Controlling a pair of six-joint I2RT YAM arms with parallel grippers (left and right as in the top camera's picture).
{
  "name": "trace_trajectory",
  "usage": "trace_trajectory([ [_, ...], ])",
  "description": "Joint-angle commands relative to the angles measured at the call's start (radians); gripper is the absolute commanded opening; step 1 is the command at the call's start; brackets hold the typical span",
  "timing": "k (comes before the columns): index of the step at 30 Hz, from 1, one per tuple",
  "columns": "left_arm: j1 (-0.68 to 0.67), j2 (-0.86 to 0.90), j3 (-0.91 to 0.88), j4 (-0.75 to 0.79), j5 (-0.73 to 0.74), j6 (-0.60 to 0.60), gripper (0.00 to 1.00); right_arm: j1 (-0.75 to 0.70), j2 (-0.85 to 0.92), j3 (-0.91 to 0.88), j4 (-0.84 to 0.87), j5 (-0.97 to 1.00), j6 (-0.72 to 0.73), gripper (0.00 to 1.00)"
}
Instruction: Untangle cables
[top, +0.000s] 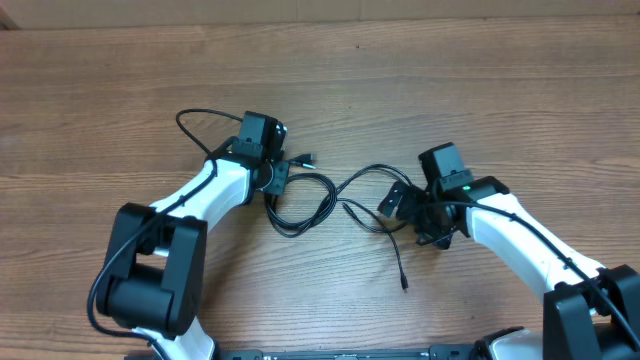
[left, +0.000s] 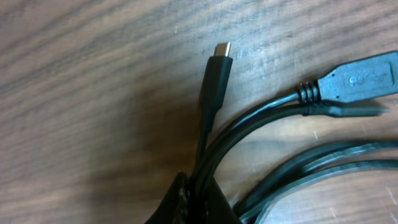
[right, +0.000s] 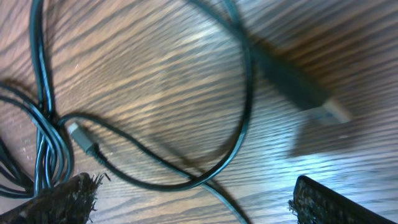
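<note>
You are seeing your left gripper (top: 277, 180) pinching the tangled black cables (top: 333, 196) tight, mid-way across the wooden table (top: 480, 70), while your right gripper (top: 398, 206) is hovering over their other end, its fingers standing wide apart.

Stock as I count it from my console.
- One table (top: 100, 80).
- Two arms: left arm (top: 200, 195), right arm (top: 520, 235).
- Two grippers: left gripper (top: 277, 177), right gripper (top: 412, 216).
- One black tangle of cables (top: 300, 205); I cannot split the strands into a sure number.
- Three plugs just beside the left gripper: slim plug (left: 216, 74), broad plug (left: 357, 79), thin plug (left: 354, 111).
- Three plugs past the tangle from the left gripper: small plug (right: 82, 138), blurred plug (right: 305, 93), dark plug.
</note>
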Motion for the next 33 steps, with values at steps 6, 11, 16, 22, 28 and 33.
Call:
trace_trajectory([
  [6, 0.0, -0.241, 0.098, -0.1, 0.122, -0.089, 0.04, 0.109, -0.022, 0.001, 0.061, -0.002, 0.002, 1.0],
  [11, 0.0, -0.323, 0.098, -0.099, 0.267, -0.086, 0.04, 0.127, -0.022, 0.001, 0.089, -0.003, 0.107, 1.0],
  [16, 0.0, -0.339, 0.098, -0.098, 0.385, -0.035, 0.04, 0.147, -0.022, 0.001, 0.151, -0.094, 0.093, 1.0],
  [22, 0.0, -0.339, 0.098, -0.098, 0.339, -0.205, 0.04, 0.183, -0.022, 0.001, 0.219, -0.199, 0.047, 1.0],
  [28, 0.0, -0.339, 0.098, -0.097, 0.298, -0.48, 0.04, 0.186, -0.022, 0.001, 0.299, -0.283, 0.121, 1.0],
  [33, 0.0, -0.339, 0.098, -0.09, 0.313, -0.644, 0.04, 0.186, -0.021, 0.001, 0.385, -0.236, 0.121, 1.0],
])
